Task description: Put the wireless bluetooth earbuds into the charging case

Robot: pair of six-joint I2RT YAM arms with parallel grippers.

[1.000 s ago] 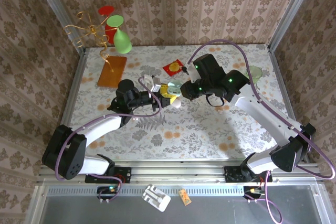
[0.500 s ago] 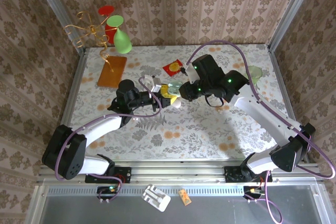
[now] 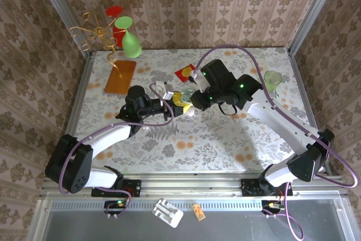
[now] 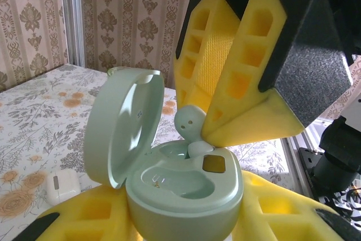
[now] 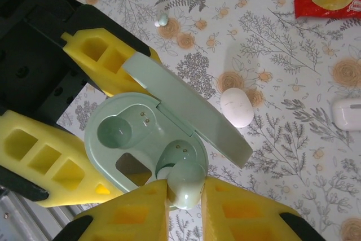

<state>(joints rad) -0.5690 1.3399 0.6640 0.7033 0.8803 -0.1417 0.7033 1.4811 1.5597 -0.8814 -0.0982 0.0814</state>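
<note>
The charging case is pale mint, with its lid hinged open. My left gripper is shut on its body and holds it above the table. One slot of the case stands empty. My right gripper is shut on a mint earbud, which sits tilted at the mouth of the other slot, its tip touching the case. From the left wrist view this earbud pokes out under the right gripper's yellow fingers. A second small earbud lies on the table. Both grippers meet at mid-table.
A white oval case lies on the table beside the grippers, another white case further right. A red snack packet, an orange tile, a green cup and a wire stand sit toward the back.
My right gripper has moved only slightly with the earbud, at the open case. The left gripper and the case have stayed put.
</note>
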